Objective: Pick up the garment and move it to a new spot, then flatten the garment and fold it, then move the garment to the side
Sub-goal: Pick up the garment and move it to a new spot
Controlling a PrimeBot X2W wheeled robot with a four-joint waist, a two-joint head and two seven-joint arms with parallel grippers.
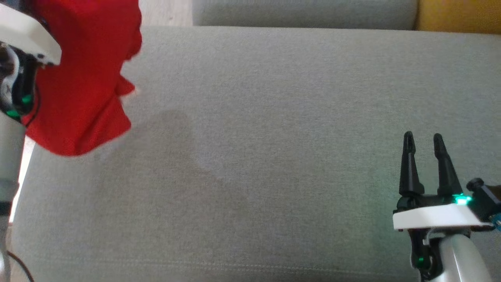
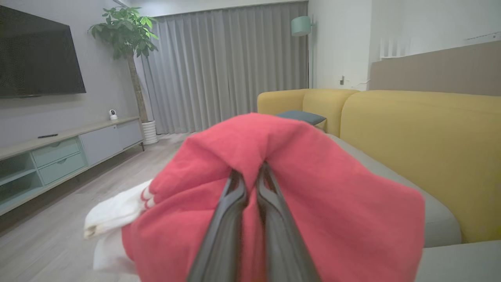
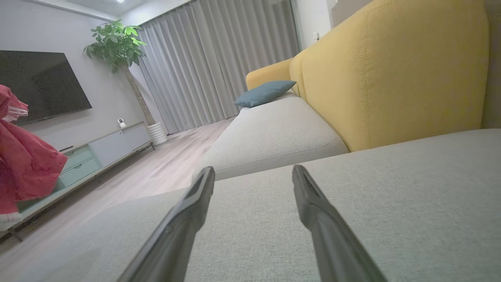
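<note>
The garment (image 1: pixel 80 86) is red with a white part and hangs in the air at the upper left of the head view, above the grey sofa seat (image 1: pixel 254 137). In the left wrist view my left gripper (image 2: pixel 250 176) is shut on a pinch of the red garment (image 2: pixel 313 188), which drapes over both fingers; a white edge (image 2: pixel 117 211) sticks out to the left. My right gripper (image 1: pixel 422 139) stands open at the lower right of the head view, just above the seat, holding nothing. The right wrist view catches the hanging garment (image 3: pixel 23 164) at its left edge.
A yellow backrest (image 3: pixel 391 70) runs along the far side of the sofa, with a blue-grey cushion (image 3: pixel 266 93) further along. Across the wooden floor (image 2: pixel 58 235) stand a low cabinet (image 2: pixel 58 152), a wall television (image 2: pixel 37 58) and a potted plant (image 2: pixel 125 35).
</note>
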